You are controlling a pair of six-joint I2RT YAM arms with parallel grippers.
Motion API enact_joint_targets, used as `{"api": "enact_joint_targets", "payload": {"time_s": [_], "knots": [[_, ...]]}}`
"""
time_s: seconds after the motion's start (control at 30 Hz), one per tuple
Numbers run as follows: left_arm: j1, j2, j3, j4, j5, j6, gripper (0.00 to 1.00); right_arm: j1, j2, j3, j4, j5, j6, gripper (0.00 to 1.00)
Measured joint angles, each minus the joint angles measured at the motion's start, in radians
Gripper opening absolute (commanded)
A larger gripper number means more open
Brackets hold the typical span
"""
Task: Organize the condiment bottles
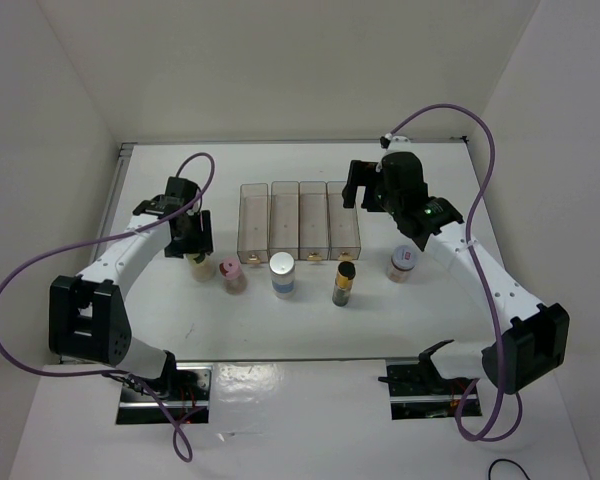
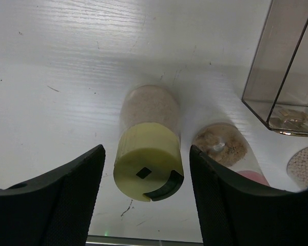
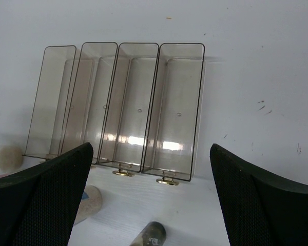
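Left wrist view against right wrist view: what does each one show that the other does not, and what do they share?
Only left wrist: the yellow-green-capped bottle upright inside the open left gripper, untouched, and the pink-capped bottle beside it. Only right wrist: all four empty compartments of the clear rack, seen through the open right gripper, and the dark-capped bottle below. Both: the rack.

The pink-capped bottle (image 2: 223,146) is standing just beside the left pincer (image 2: 147,154), crowding one finger; bare surface (image 2: 51,92) is lying open beyond the other finger. The rack (image 1: 300,222) is standing off to the right.
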Motion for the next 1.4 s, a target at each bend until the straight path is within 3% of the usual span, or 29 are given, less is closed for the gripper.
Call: {"api": "enact_joint_targets", "payload": {"time_s": [0.07,0.37,0.6,0.9,1.1,1.4], "knots": [[-0.001,0.000,-0.002,0.000,0.001,0.001,0.72,0.000,0.000,0.000,0.000,0.000,0.001,0.99],[-0.005,0.000,-0.006,0.000,0.002,0.002,0.44,0.000,0.000,0.000,0.000,0.014,0.004,0.99],[-0.009,0.002,0.079,-0.079,-0.011,0.003,0.44,0.000,0.006,0.000,0.000,0.027,0.004,0.99],[-0.018,0.029,0.444,-0.122,-0.040,0.027,0.47,0.000,0.022,0.008,0.001,0.042,0.003,0.99],[-0.055,0.157,0.635,-0.078,-0.014,0.049,0.47,-0.003,0.068,0.042,0.002,0.060,-0.006,0.99],[-0.111,0.341,0.727,-0.065,0.033,0.062,0.47,-0.027,0.069,0.043,0.002,0.075,-0.011,0.99]]}}
